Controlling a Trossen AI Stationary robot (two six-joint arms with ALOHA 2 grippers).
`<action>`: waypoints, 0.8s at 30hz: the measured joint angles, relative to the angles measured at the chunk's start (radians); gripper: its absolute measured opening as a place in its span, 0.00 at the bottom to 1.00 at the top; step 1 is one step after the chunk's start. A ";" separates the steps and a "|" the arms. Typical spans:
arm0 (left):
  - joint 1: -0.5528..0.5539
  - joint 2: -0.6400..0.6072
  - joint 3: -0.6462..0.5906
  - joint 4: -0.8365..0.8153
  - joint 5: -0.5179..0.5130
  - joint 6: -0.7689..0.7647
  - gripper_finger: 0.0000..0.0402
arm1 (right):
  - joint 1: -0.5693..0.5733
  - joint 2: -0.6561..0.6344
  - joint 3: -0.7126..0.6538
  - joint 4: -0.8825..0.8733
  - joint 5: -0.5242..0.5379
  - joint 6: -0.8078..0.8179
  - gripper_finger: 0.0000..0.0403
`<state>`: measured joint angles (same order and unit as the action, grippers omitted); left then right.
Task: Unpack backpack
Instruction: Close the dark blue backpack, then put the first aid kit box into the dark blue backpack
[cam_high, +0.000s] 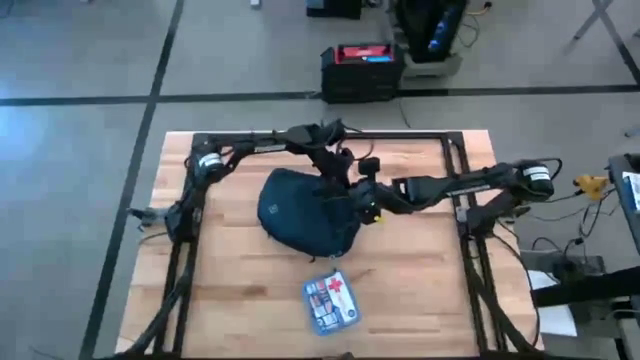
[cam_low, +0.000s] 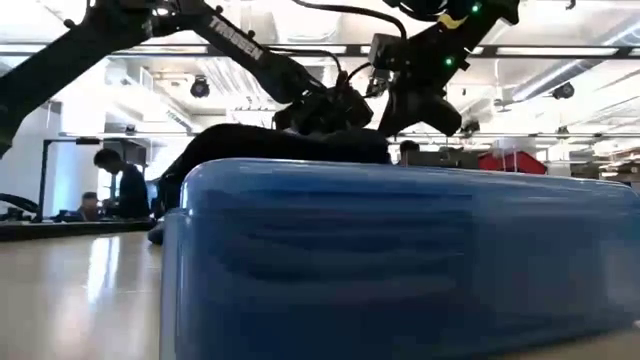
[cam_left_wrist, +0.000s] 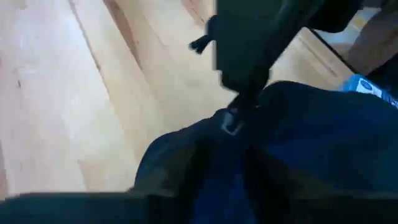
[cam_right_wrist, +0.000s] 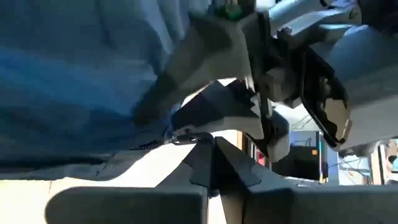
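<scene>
**A soft bag gripped at its far right edge**

The backpack (cam_high: 305, 215) lies near the middle of the wooden table (cam_high: 420, 290), a dark navy, rounded bag with a small light logo patch on its left part. It looks soft and slack: the fabric folds and sags, so it will probably give way under a push and will not keep its shape when it is lifted. It seems rather light, but this is only a judgement. The good places to take hold are likely the edge of the opening, the zipper pull or a strap, because the smooth cloth may slip between narrow fingers.

Both arms meet at the far right side of the bag. The left gripper (cam_high: 340, 178) comes from the far side and sits at the bag's upper edge. Its fingers show dimly at the bottom of its wrist view, but one cannot tell whether they grip something. In its wrist view, a small metal part (cam_left_wrist: 231, 119) shows on the fabric, maybe a zipper pull. The right gripper (cam_high: 366, 205) reaches from the right, and its fingers are closed. In the right wrist view they seem to pinch a zipper pull at the bag's edge.

What is inside the backpack cannot be seen. A small blue-white box (cam_high: 331, 300) with a red cross lies on the table, nearer than the bag and apart from it.
</scene>
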<state>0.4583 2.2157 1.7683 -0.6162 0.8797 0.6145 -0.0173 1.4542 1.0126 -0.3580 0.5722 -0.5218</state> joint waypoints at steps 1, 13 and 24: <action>0.000 -0.004 0.000 -0.002 -0.017 -0.010 0.04 | 0.000 -0.003 0.000 -0.002 0.003 0.005 0.00; 0.051 -0.125 -0.021 -0.236 -0.305 -0.080 0.00 | -0.066 -0.010 -0.031 -0.095 0.012 0.146 0.00; 0.202 -0.254 -0.221 -0.315 -0.556 -0.256 0.00 | -0.075 -0.012 -0.077 -0.119 -0.024 0.262 0.30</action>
<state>0.6601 1.9613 1.5473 -0.9313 0.3237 0.3585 -0.0926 1.4418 0.9355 -0.4773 0.5479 -0.2600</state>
